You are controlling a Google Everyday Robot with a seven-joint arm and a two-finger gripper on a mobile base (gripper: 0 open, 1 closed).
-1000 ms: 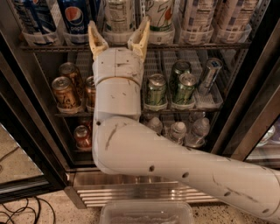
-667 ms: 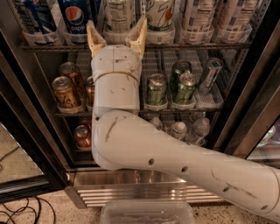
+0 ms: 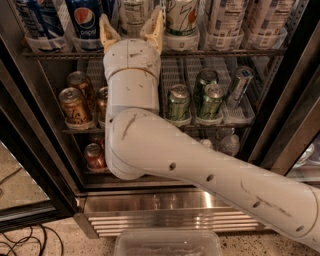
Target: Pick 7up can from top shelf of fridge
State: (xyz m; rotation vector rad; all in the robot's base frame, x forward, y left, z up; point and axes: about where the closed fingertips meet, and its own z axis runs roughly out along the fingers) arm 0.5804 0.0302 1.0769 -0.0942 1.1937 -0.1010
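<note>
The 7up can [image 3: 181,16], white and light green with a red-and-green "7" mark, stands in a clear tray on the top shelf [image 3: 225,51] of the fridge [image 3: 280,115]. Its top is cut off by the frame edge. My gripper [image 3: 131,29] is open, pointing up at the shelf's front edge, just left of the 7up can. Its tan fingertips [image 3: 106,27] frame a white can with label text [image 3: 132,11], the left neighbour of the 7up can. I cannot tell whether the fingers touch it. My white arm [image 3: 150,145] hides the middle of the fridge.
Blue Pepsi cans [image 3: 82,20] stand left of the gripper, more white cans [image 3: 227,20] to the right. The lower rack holds gold-brown cans [image 3: 74,105] and dark green cans [image 3: 210,97]. The black door frame [image 3: 30,150], steel grille [image 3: 175,220] and a clear plastic bin [image 3: 167,243] lie below.
The gripper has risen slightly and shifted a little left toward the top shelf's front edge. The fingers stay open. The cans have not moved.
</note>
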